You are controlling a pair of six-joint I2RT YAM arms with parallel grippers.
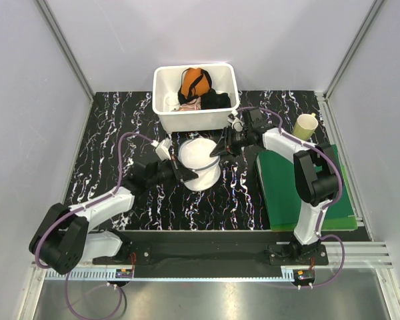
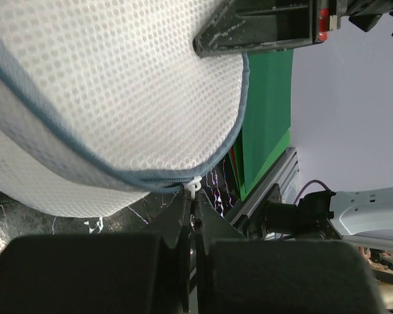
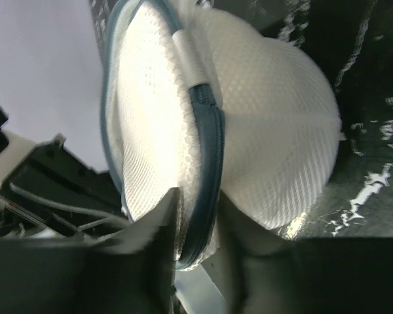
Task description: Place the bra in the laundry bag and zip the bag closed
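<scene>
1. The left end effector (image 2: 193,204) is clenched on the small white zip pull (image 2: 194,186) at the rim of the laundry bag (image 1: 201,167); its jaws meet with only the tab between them
2. The laundry bag lies on the black marbled bench (image 1: 120,120), just in front of the white tub (image 1: 193,122) and between the two arms. Its mesh face is domed and full
3. The bra is not seen on its own anywhere. The tub holds an orange garment (image 1: 195,81), a black garment (image 1: 215,100) and a scrap of pale cloth too small to name, so I judge the bra already sits inside the bag
4. The right end effector (image 3: 198,245) is grasping the bag's far edge, one finger on each side of the blue-grey zip band, bracing it
5. The zip looks joined along the stretches both wrist views show. How much remains open is hidden, so I judge loading done and zipping under way, near its end
</scene>
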